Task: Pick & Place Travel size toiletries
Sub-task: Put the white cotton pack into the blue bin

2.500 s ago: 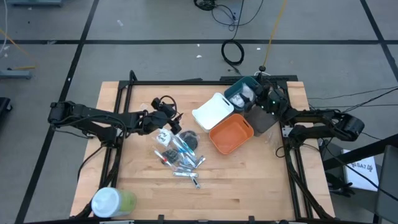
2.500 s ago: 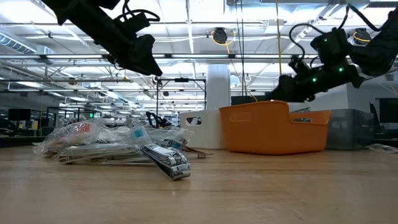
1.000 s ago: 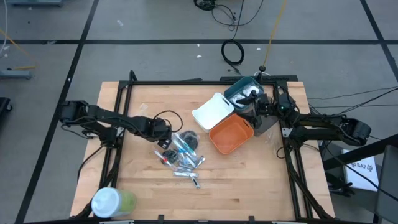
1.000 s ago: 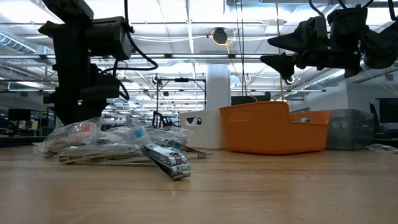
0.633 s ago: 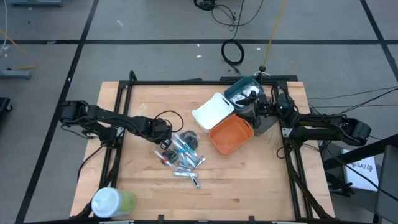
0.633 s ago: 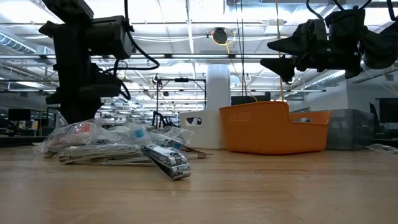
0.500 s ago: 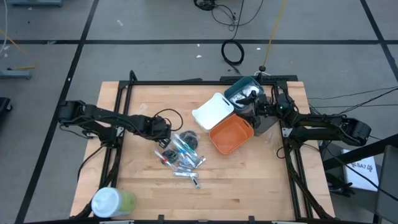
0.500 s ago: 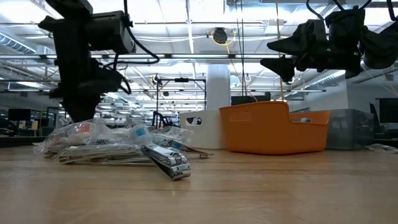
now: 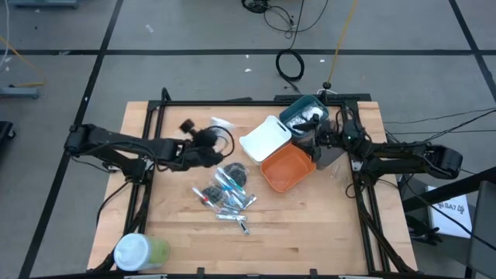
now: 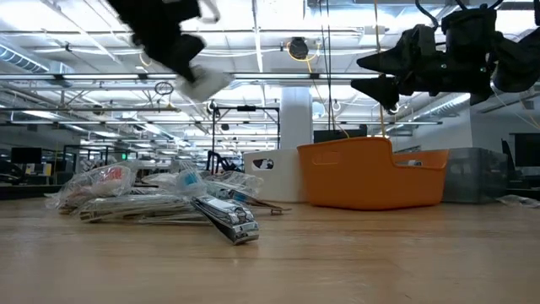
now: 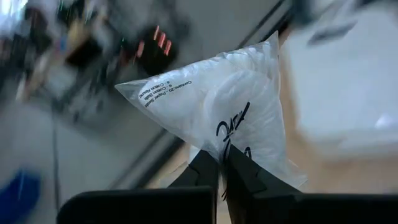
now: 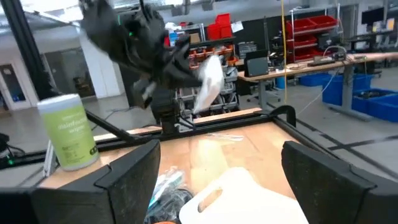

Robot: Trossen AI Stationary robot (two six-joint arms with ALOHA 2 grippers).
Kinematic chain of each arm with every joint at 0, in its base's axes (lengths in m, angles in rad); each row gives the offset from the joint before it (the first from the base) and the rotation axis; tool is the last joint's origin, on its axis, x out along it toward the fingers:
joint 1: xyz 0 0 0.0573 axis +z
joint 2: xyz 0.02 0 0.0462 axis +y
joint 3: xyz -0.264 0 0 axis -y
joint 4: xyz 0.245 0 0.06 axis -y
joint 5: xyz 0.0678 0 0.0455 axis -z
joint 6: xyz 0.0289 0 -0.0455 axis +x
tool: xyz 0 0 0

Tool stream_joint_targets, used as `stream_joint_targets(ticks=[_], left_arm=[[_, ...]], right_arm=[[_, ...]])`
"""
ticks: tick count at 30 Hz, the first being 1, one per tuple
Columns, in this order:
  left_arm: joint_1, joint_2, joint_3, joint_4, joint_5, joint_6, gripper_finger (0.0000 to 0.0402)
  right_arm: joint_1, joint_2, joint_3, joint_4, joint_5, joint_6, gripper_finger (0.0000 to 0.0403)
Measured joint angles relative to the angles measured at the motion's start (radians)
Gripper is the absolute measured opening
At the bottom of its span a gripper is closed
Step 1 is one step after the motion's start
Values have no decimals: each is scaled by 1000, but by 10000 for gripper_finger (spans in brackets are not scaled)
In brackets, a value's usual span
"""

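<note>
Since a second ago the left hand (image 9: 215, 130) has risen off the pile of toiletries (image 9: 225, 190) and now carries a clear packet (image 11: 217, 106), pinched shut at one corner, above the surface (image 9: 310, 232) near the white bin (image 9: 263, 141). That thin corner grip could slip mid-swing. The left wrist view shows the pinch most clearly; the high view shows the right hand (image 9: 310, 138) waiting spread wide over the bins.

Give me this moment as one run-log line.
left pincer: shut on white packet, lifted above pile | right pincer: open, over bins | orange bin: looks empty
</note>
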Motion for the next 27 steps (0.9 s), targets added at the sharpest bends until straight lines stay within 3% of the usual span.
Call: stream_joint_targets(ticks=[3, 6, 11, 15, 19, 27], left_arm=[[22, 29, -30, 340, 94, 283, 3], [49, 90, -41, 603, 193, 457, 3], [88, 234, -43, 919, 359, 625, 4], [98, 347, -43, 1124, 441, 690, 2], [95, 424, -20, 1215, 467, 696, 2], [93, 516, 92, 1174, 543, 689, 2]], right_arm=[[67, 0, 0, -20, 87, -72, 318], [141, 0, 0, -55, 210, -141, 318], [250, 25, 0, -51, 349, -197, 318], [291, 42, 0, 13, 377, -228, 318], [298, 42, 0, 41, 383, -209, 318], [310, 42, 0, 56, 426, -194, 318]])
